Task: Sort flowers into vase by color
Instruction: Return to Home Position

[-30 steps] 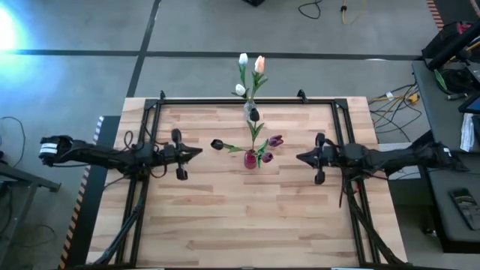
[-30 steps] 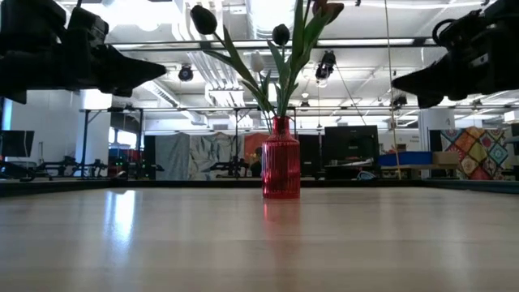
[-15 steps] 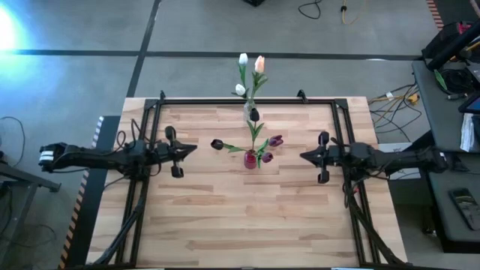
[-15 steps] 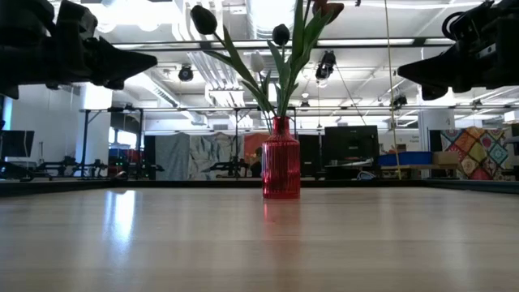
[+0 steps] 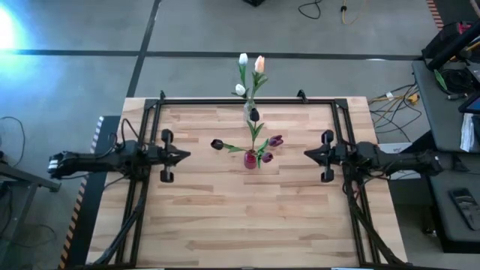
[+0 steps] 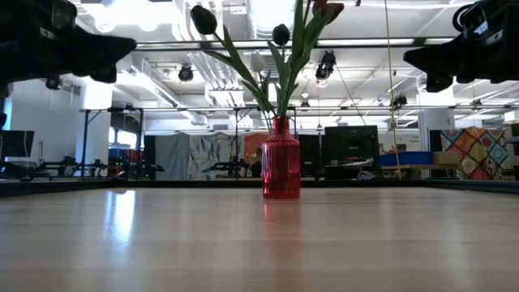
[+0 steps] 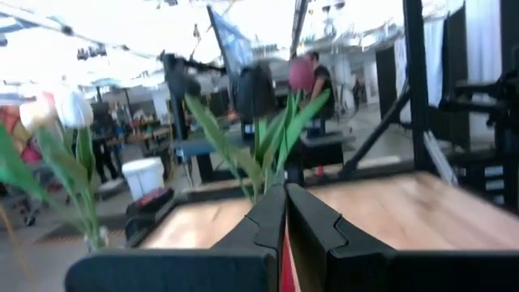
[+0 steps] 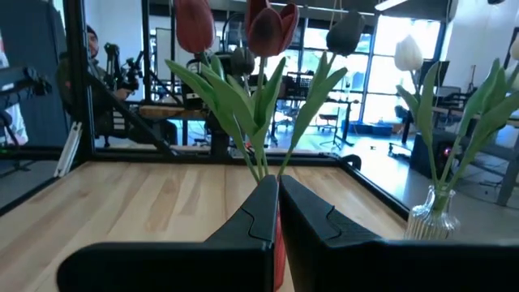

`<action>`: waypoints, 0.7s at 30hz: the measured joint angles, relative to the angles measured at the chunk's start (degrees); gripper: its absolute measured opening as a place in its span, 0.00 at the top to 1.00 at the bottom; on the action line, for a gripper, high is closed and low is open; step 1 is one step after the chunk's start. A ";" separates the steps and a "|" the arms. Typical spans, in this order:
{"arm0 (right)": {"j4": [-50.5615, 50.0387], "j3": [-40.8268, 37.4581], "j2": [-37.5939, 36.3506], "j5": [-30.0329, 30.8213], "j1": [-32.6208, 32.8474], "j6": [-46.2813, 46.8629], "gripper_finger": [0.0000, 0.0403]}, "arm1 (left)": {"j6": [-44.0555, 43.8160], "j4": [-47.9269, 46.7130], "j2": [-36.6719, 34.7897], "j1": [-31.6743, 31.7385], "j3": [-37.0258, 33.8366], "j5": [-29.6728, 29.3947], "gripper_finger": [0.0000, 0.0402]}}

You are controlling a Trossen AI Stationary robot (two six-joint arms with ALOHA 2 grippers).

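Observation:
A red vase [image 5: 250, 160] stands at the table's middle and holds dark purple flowers [image 5: 217, 144] on green stems. It shows in the low view as the red vase [image 6: 280, 158]. A clear vase [image 5: 250, 109] at the far edge holds white and peach flowers [image 5: 259, 64]. My left gripper [image 5: 186, 155] hovers shut and empty to the left of the red vase. My right gripper [image 5: 306, 154] hovers shut and empty to its right. Both point level at the vase from well above the table, as the left gripper [image 6: 130, 45] and right gripper [image 6: 408, 57] show in the low view.
A black frame [image 5: 225, 100] runs along the wooden table's [image 5: 225, 217] far edge and sides. The clear vase [image 8: 434, 215] stands just inside the far edge. Bare wood lies between each gripper and the red vase, and toward the near edge.
My left gripper has drawn back from the red vase toward the table's left edge, rising a little and tipping its fingers upward. My right gripper has risen slightly. Both have stayed shut. The vases and flowers have not moved.

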 joint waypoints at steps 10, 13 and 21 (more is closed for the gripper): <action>-4.73 -0.02 -3.26 4.62 0.02 0.61 0.98 | -3.70 -18.47 -9.74 1.02 0.00 -1.36 1.00; -3.66 -0.02 -3.26 6.17 0.02 -0.05 0.98 | -4.64 -19.35 -10.34 1.04 0.00 -2.31 1.00; -5.30 -0.04 -3.30 12.09 0.02 -2.37 0.98 | -9.20 -19.08 -9.79 1.11 -0.02 -6.46 1.00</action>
